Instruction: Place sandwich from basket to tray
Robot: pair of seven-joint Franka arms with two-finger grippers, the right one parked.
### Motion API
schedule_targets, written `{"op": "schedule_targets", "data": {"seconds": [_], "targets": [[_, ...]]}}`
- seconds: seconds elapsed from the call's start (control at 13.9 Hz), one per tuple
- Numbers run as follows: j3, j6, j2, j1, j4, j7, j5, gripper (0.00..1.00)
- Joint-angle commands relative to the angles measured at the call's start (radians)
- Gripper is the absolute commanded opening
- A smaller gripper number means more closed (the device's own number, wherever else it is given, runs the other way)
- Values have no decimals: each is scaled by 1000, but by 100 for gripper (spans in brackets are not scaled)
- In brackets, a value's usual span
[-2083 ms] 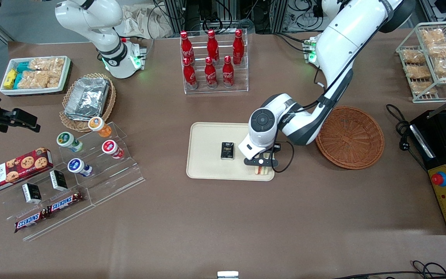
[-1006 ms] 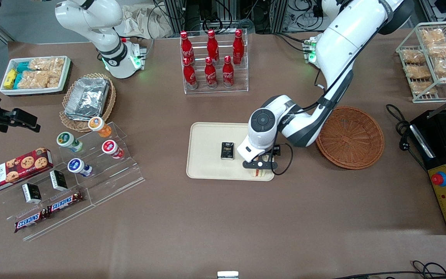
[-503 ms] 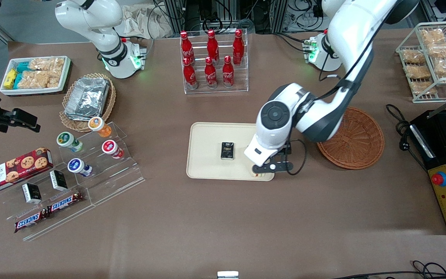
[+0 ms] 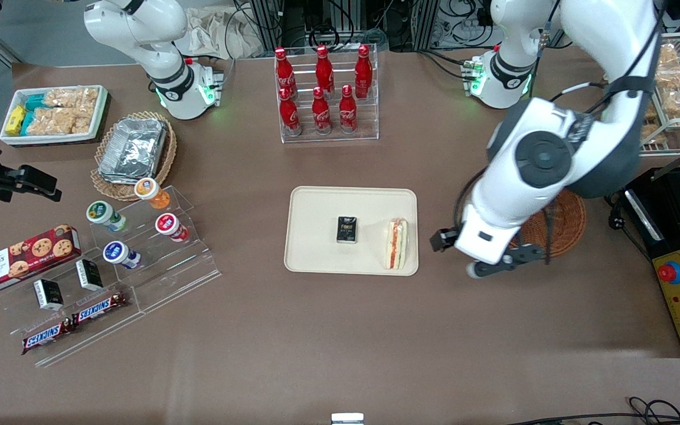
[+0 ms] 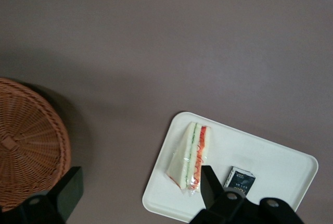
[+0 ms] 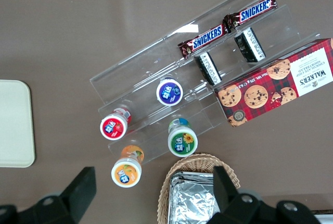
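Brown matting covers the bench, and racks of cables and metal framing fill the upper edge of the front view. At mid-frame the tray lies flat on the bench. On it the sandwich rests on its side along the tray's edge toward the working arm's end, its red-orange and green filling showing as stripes; in the wrist view the sandwich lies clear of the end effector, touched by nothing. A small black packet sits on the tray beside the sandwich, apart from it.

Right of centre in the front view, the end effector hangs above bare bench between the tray and the basket, which is largely covered by the arm's white body. The wrist view shows its two fingers spread wide with nothing between them, and the basket holding nothing.

At the top centre of the front view, red bottles stand in a clear rack. Toward the parked arm's end, a paler wicker basket holds foil containers, and a clear stepped stand carries small cups and snack bars.
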Motion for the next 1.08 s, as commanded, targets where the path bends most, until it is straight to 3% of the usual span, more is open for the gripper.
{"op": "schedule_targets", "data": {"seconds": [0.0, 0.29, 0.57, 0.72, 0.86, 1.01], "targets": [[1, -88, -63, 32, 14, -16, -34, 100], [191, -180, -194, 19, 9, 101, -141, 100], [333, -242, -300, 8, -43, 356, -144, 100], [453, -239, -358, -50, -106, 488, -141, 100], [484, -198, -409, -55, -178, 577, -138, 100], [484, -43, -494, -54, -332, 590, -135, 100]]}}
